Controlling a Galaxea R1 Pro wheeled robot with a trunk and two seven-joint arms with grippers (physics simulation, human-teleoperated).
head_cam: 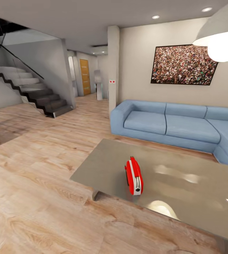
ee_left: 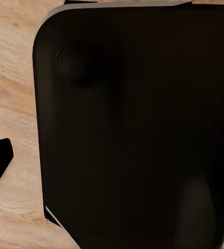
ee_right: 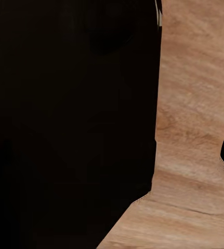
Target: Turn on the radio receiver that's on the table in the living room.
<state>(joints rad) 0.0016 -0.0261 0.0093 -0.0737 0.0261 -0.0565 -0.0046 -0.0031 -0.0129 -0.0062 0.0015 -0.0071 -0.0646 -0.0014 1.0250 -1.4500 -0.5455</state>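
Head view shows me nearing the radio receiver [head_cam: 134, 176] on the table [head_cam: 205, 204]; next I reach, my pincers' state unclear

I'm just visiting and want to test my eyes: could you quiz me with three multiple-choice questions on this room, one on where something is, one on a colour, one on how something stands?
1. Where is the radio?
A. on the sofa
B. on the table
C. on the floor

2. What colour is the sofa?
A. light blue
B. dark green
C. brown

3. How does the radio rest?
A. lying flat on a broad face
B. hanging from the lamp
C. standing on a narrow edge

Answers:
1. B, it sits on the glossy grey table, near the edge closest to the camera.
2. A, its cushions and arm are light blue.
3. C, it stands upright on the tabletop, with its white band facing the camera.
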